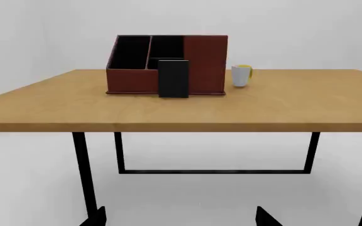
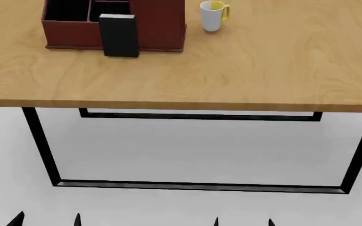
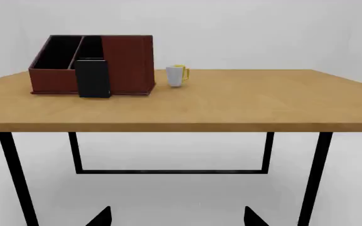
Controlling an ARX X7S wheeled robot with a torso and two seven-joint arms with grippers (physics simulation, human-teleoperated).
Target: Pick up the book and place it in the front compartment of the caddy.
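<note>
Book [image 2: 119, 35] stands upright on the table [image 2: 244, 70], leaning on or just touching the caddy's [image 2: 159, 23] front wall, left of the table's middle. Caddy cells I can see hold nothing but black lining. White mug [image 2: 211, 15] with yellow inside sits just right of the caddy, apart from it. I see both grippers low, below the table's near edge and well short of the book: left gripper [image 2: 45, 219], right gripper [image 2: 242, 221]. Both spread wide, tips apart, holding nothing.
</note>
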